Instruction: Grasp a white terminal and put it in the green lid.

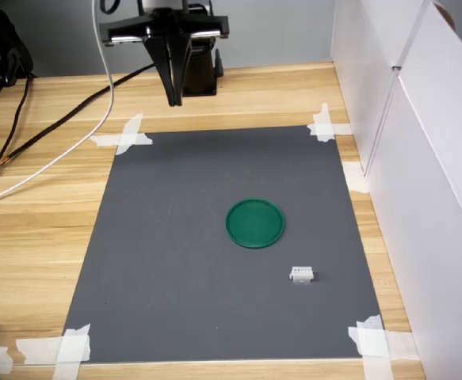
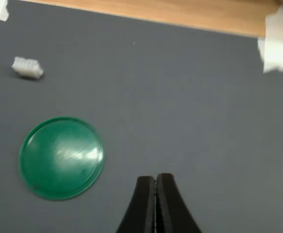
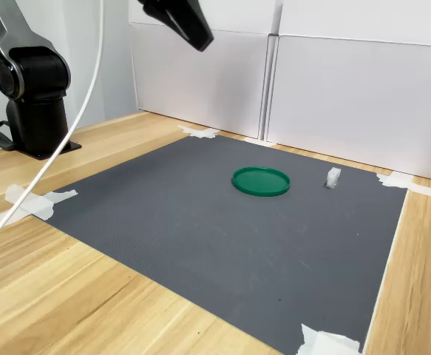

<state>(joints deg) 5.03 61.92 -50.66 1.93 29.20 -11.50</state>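
The green lid [image 1: 255, 222] [image 2: 61, 158] [image 3: 261, 180] lies flat near the middle of the grey mat, with nothing in it. The white terminal [image 1: 302, 275] [image 2: 27, 68] [image 3: 333, 177] rests on the mat a short way from the lid, toward the first exterior view's lower right. My gripper [image 1: 176, 99] [image 2: 156, 180] [image 3: 203, 42] hangs high in the air over the mat's far edge in the first exterior view, well away from both. Its two black fingers are pressed together and hold nothing.
The grey mat [image 1: 175, 261] is taped at its corners to a wooden table. White panels [image 1: 421, 158] wall off the first exterior view's right side. The arm's base [image 3: 34, 96] and cables [image 1: 64, 127] sit beyond the mat's far and left edges in the first exterior view.
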